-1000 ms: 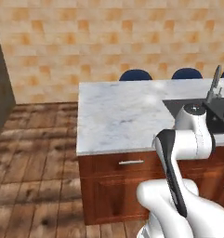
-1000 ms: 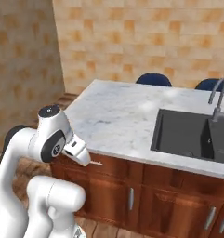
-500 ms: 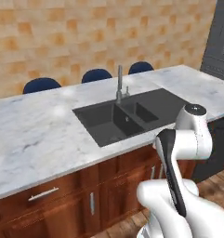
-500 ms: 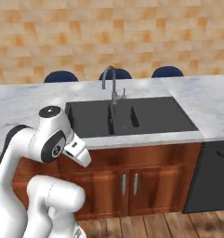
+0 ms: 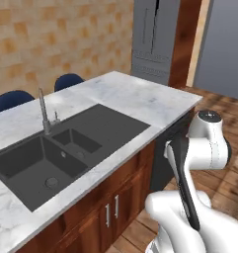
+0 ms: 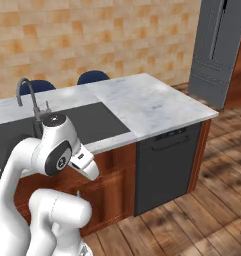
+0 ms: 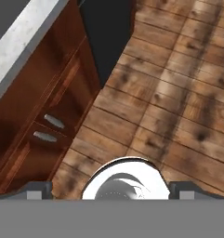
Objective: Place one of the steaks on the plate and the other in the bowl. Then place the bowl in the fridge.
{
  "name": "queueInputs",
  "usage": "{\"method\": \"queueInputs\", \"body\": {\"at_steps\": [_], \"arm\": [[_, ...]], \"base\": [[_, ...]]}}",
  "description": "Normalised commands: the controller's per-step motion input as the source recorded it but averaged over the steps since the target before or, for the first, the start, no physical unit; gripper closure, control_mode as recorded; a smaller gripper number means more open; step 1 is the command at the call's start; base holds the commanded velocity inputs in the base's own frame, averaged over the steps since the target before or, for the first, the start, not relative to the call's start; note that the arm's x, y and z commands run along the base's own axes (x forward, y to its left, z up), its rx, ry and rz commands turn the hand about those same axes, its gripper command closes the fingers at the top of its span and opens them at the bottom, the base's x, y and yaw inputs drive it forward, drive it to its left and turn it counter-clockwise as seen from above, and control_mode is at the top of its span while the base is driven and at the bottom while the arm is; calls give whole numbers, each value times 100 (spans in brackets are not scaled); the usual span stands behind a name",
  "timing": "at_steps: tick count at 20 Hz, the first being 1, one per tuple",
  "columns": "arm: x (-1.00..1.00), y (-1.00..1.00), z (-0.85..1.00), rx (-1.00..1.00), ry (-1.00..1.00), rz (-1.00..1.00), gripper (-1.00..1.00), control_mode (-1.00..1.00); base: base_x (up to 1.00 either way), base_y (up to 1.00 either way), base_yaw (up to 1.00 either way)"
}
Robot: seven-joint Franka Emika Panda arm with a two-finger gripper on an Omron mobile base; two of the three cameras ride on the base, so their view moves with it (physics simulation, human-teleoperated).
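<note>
Driving: the base is travelling along the marble surface [image 5: 140,99], with the arm tucked in and nothing in hand, by my reading.
Gripper: the gripper [image 7: 111,191] is pointing down at the wooden floor [image 7: 178,93] at the bottom of the hand view, its tips standing wide apart and empty.
Fridge: the fridge [image 5: 155,39] is standing at the top centre of the left base view and at the upper right of the right base view [image 6: 219,50], doors closed.
Steaks, plate, bowl: none of them is on the stretch of surface by the sink [image 5: 66,148].
Doing it well: keeping the arm folded clear of the cabinets [image 7: 34,116] and dishwasher [image 6: 167,170], and stopping only once the food is within reach.
</note>
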Motion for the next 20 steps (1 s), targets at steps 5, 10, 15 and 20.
{"method": "queueInputs", "body": {"at_steps": [5, 10, 15, 20], "arm": [[0, 0, 0, 0, 0, 0, -100, 100], [0, 0, 0, 0, 0, 0, -100, 100], [0, 0, 0, 0, 0, 0, -100, 100], [0, 0, 0, 0, 0, 0, -100, 100]], "base": [[25, -42, -32], [95, -72, -29], [87, -100, 3], [100, -100, 17]]}}
